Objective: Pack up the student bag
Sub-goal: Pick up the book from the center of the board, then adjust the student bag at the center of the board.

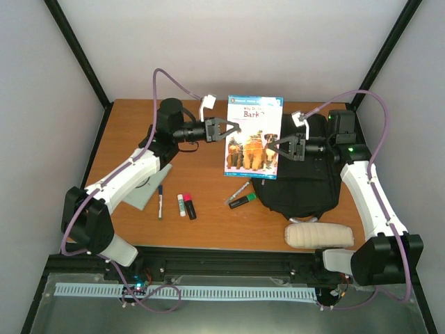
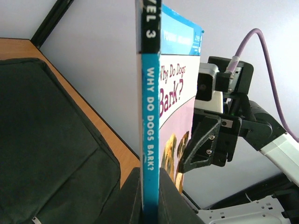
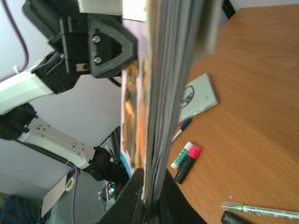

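Note:
A book titled "Why Do Dogs Bark?" (image 1: 254, 136) hangs upright in the air between both grippers. My left gripper (image 1: 235, 129) is shut on its blue spine (image 2: 150, 116), and my right gripper (image 1: 273, 147) is shut on the opposite page edge (image 3: 161, 93). The black student bag (image 1: 306, 182) lies flat on the table under the right arm, just right of and below the book. It fills the left of the left wrist view (image 2: 46, 154). In the wrist views each gripper's fingers press both sides of the book, left (image 2: 150, 176) and right (image 3: 150, 179).
On the wooden table (image 1: 125, 125) lie a grey booklet (image 1: 149, 188), a blue pen (image 1: 160, 202), a glue stick (image 1: 181, 204), a pink highlighter (image 1: 188, 206), a silver pen (image 1: 238, 190) and a green-black marker (image 1: 242, 201). A cream rolled pouch (image 1: 318, 235) sits front right.

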You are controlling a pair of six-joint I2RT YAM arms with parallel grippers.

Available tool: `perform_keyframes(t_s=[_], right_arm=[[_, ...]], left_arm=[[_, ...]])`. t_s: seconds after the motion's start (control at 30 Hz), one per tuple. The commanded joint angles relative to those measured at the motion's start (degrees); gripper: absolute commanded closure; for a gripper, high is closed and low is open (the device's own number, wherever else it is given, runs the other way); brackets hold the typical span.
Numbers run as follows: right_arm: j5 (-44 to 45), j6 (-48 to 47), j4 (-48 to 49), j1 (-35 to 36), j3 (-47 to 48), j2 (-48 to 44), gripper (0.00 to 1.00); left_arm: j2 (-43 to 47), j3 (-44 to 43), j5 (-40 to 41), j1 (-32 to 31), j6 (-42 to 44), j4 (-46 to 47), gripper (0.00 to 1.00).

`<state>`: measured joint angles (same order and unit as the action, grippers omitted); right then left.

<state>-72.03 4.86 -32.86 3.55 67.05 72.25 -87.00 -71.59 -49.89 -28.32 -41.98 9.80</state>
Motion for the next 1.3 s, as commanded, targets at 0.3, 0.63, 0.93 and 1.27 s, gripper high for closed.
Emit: perform_keyframes(t_s=[0.3, 0.63, 0.93, 1.27], right_arm=[[7.5, -7.7, -3.7, -17.4, -2.0, 0.1, 0.97], [10.3, -19.4, -3.2, -26.7, -13.3, -6.6, 0.97], [14.1, -19.2, -0.7, -26.8, -14.9, -10.5, 0.97], [16.6, -19.0, 0.3, -27.1, -15.4, -9.3, 0.97]], left_arm=[[-3.8, -1.8, 12.7, -0.2, 4.5, -14.8, 0.3], [-12.8, -1.3, 24.1, -3.0, 13.4, -27.6, 0.41], [-20.9, -8.3, 33.1, -12.3, 20.0, -38.6, 0.46], [-28.9, -16.4, 31.5, -14.3, 13.0, -35.8, 0.35]])
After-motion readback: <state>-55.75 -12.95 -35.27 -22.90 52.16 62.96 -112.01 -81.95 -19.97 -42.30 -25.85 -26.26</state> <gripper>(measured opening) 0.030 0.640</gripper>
